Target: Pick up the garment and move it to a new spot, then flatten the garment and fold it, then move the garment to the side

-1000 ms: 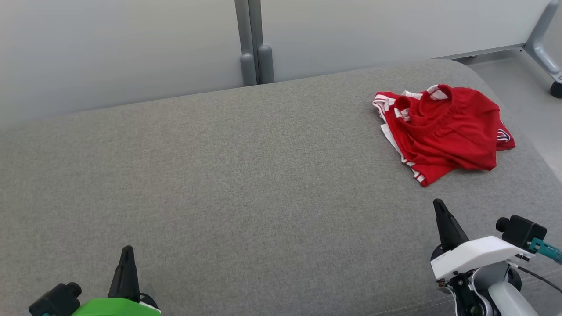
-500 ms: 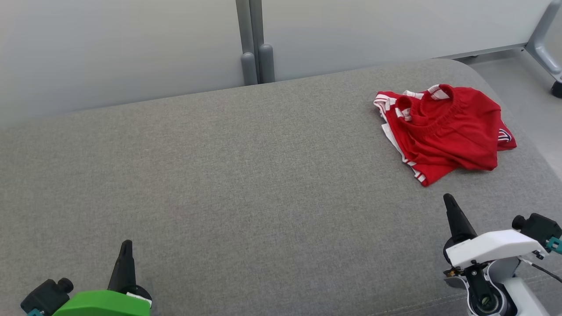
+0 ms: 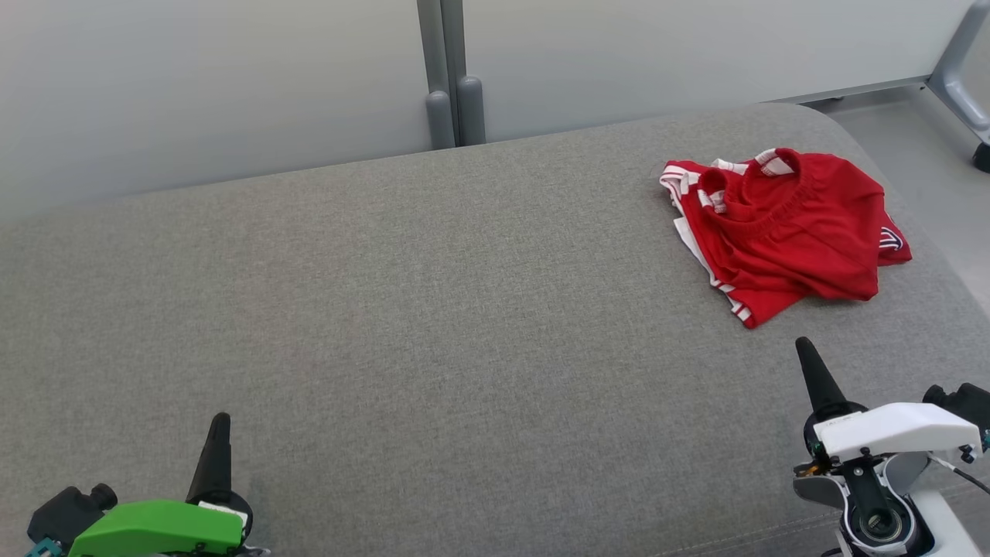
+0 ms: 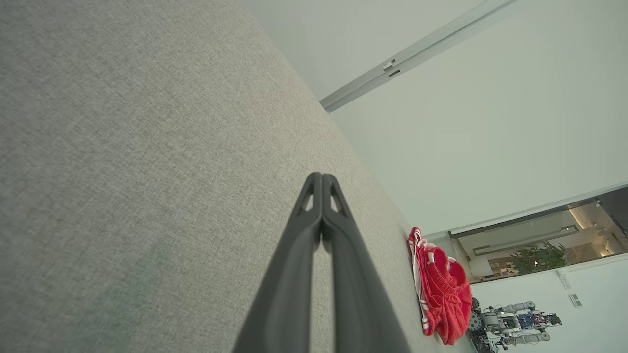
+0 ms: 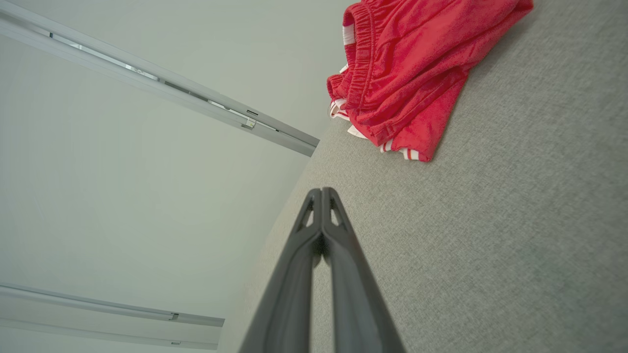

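In the head view, the red garment (image 3: 781, 232), with white stripes along its hems, lay crumpled at the far right of the grey upholstered cushion (image 3: 464, 309), close to the cushion's rounded right end; the left gripper (image 3: 220, 419) sat at the lower left, its dark fingers pressed together to one point, grasping nothing; the right gripper (image 3: 803, 343) sat at the lower right, likewise clenched and empty, its tip near the garment's lower hem but apart from it; a pale partition (image 3: 232, 77) with a grey post (image 3: 448, 77) stood behind the cushion.

In the left wrist view, the left gripper's fingers (image 4: 294, 274) met at the tips above bare grey fabric; the garment (image 4: 441, 289) showed as a small red heap well beyond them.

In the right wrist view, the right gripper (image 5: 321, 191) was also clamped tight, holding nothing; the garment (image 5: 407, 63) lay ahead on the cushion, its elastic waistband and a white-striped corner visible, clear of the fingertips.
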You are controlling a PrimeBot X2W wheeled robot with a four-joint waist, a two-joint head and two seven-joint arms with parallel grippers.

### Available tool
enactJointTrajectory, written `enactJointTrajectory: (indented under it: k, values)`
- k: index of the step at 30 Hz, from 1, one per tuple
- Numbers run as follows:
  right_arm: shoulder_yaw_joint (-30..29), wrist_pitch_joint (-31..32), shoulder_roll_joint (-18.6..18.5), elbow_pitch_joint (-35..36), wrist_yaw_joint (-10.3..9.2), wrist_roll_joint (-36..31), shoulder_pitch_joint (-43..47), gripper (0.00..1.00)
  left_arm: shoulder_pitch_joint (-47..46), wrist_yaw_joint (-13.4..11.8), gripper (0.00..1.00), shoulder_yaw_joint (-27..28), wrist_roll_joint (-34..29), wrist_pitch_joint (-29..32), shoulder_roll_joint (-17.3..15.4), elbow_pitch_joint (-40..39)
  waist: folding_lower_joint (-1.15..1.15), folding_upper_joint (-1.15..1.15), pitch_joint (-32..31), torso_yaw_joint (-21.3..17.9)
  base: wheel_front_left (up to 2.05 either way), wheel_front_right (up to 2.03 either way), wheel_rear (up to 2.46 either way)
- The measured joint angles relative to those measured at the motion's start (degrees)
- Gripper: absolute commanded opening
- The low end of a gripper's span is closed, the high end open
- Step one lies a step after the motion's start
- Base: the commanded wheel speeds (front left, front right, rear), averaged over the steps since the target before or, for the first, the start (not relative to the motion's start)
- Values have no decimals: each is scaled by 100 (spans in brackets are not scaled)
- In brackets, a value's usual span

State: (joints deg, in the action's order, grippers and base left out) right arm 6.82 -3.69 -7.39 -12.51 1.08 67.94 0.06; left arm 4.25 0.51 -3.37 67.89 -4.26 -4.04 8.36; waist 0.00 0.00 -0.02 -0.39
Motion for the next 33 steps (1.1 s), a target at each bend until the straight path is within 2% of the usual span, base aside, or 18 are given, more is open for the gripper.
enactJointTrajectory:
  k: [33]
  values:
    - [-875,555,192,-218,460,2350,-222,0,-500,488,0,176,2452,500,-101,453,0,0,21,33,0,0,0]
